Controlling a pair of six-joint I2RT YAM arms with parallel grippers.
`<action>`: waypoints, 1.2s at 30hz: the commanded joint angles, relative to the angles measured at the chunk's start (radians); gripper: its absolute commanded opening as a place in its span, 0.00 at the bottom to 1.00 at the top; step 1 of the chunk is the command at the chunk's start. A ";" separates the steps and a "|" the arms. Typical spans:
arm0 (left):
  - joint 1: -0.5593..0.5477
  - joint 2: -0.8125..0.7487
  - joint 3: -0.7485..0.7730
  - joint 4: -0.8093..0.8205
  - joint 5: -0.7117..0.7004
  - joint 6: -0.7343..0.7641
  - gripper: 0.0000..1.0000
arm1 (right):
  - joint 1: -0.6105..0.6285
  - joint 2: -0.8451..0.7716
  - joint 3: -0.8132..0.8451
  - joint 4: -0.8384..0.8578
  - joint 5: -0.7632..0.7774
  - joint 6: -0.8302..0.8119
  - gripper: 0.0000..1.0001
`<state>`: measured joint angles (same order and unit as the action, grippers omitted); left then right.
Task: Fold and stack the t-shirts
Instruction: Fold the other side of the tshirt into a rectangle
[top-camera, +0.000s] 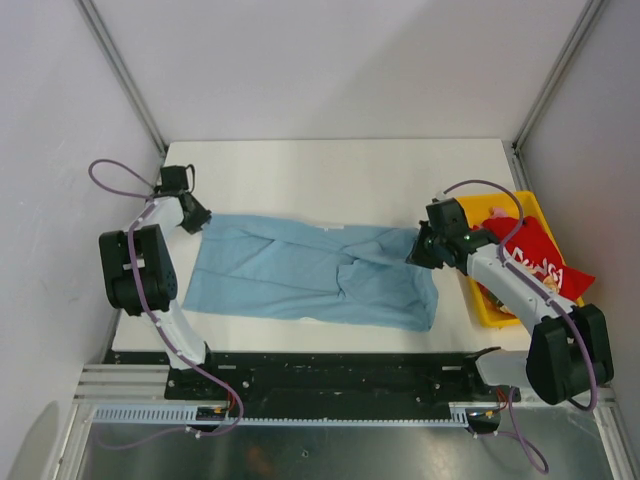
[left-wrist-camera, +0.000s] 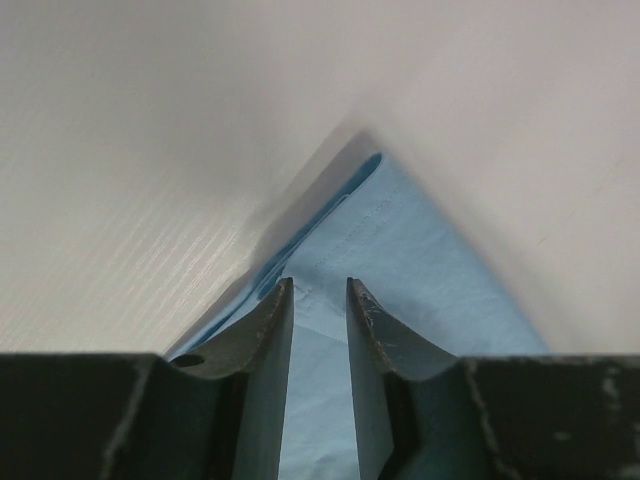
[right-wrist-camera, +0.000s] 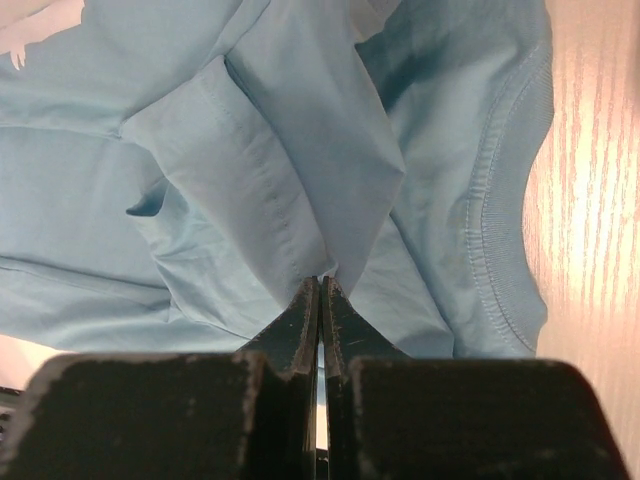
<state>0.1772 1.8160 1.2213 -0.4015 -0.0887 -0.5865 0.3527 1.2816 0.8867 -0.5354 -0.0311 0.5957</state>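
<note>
The light blue t-shirt (top-camera: 310, 270) lies spread across the white table, partly folded with creases in its middle. My left gripper (top-camera: 197, 222) is at the shirt's far left corner. In the left wrist view its jaws (left-wrist-camera: 320, 285) stand a little apart over that corner of the shirt (left-wrist-camera: 400, 240), gripping nothing. My right gripper (top-camera: 420, 250) is at the shirt's right end. In the right wrist view it (right-wrist-camera: 319, 280) is shut on a raised fold of the blue cloth (right-wrist-camera: 250, 180), beside the collar. The red t-shirt (top-camera: 535, 255) with white lettering lies in the yellow bin.
The yellow bin (top-camera: 482, 305) stands at the table's right edge, partly beneath my right arm. White walls with metal posts close in the back and sides. The table's near edge meets the black rail holding the arm bases.
</note>
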 joint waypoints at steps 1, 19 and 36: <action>0.007 0.010 0.045 0.027 0.004 -0.026 0.32 | 0.010 0.014 0.001 0.037 0.015 0.010 0.00; 0.008 0.064 0.029 0.022 -0.015 -0.061 0.31 | 0.018 0.030 0.001 0.047 0.013 0.013 0.00; 0.009 0.082 0.026 0.014 -0.036 -0.054 0.35 | 0.025 0.047 0.001 0.058 0.013 0.015 0.00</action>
<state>0.1795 1.8835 1.2343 -0.3943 -0.1017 -0.6312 0.3721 1.3193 0.8860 -0.5026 -0.0311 0.6025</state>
